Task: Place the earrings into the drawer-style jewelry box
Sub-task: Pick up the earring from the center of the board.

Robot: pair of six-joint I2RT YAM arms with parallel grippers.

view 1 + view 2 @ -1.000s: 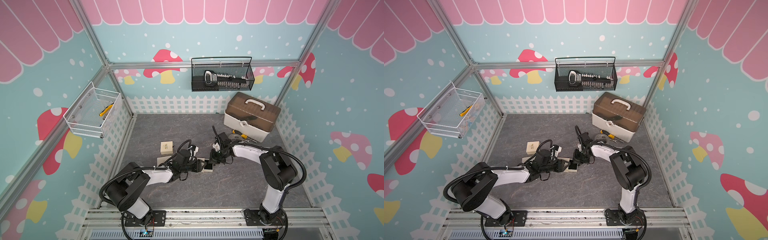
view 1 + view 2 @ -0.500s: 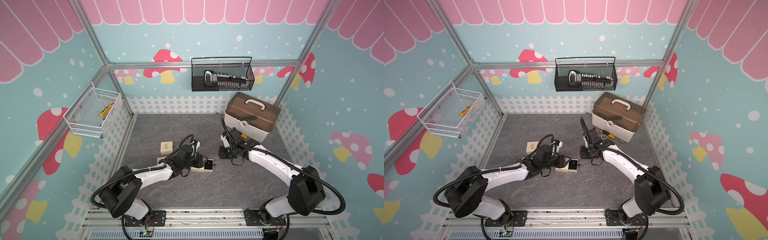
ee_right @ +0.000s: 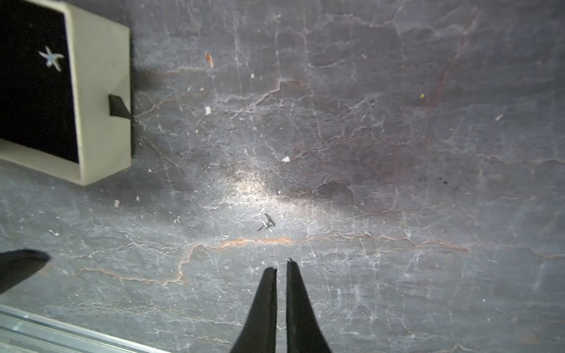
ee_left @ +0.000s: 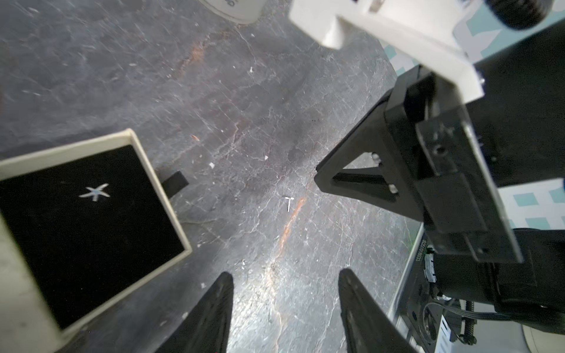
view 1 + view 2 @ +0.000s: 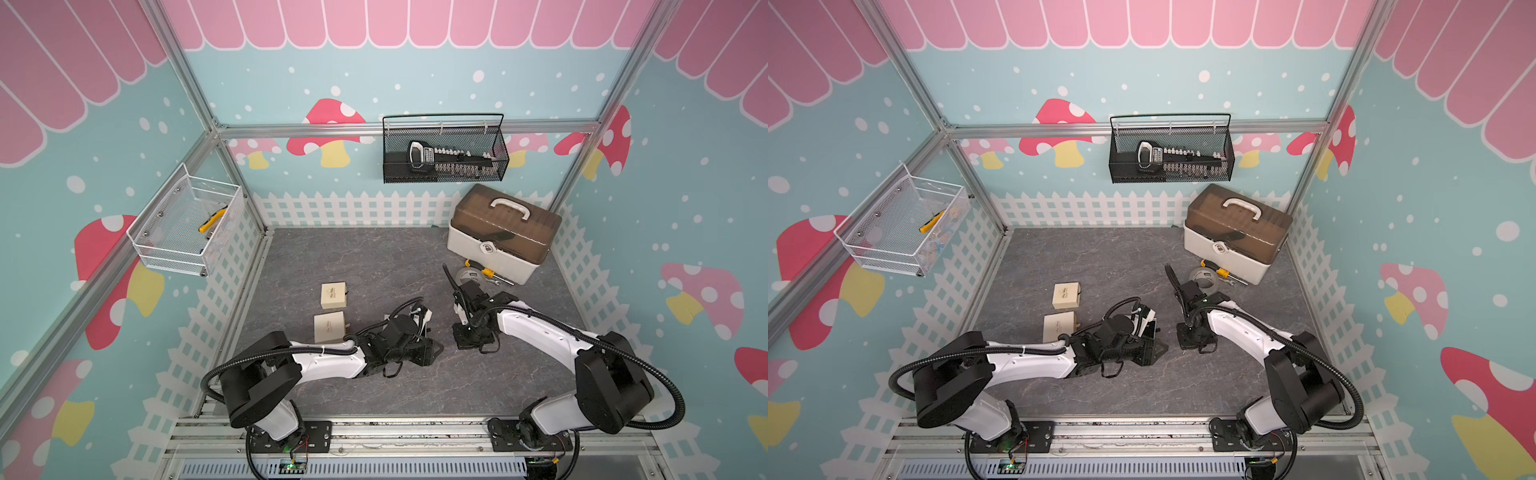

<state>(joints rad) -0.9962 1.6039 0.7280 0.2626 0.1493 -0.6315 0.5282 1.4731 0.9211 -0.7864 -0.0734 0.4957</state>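
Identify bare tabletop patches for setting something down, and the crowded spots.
Free: the back stretch between fence, toolbox and beige boxes; the front middle by the rail. Crowded: the middle, with left hand, right hand, open drawer and loose earring.

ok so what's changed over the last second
The right claw drew back from the open drawer to its right and now points at the loose earring on the table, nearly shut and empty. The left claw swung away from the drawer toward the front, open. The two beige boxes and toolbox stayed put.
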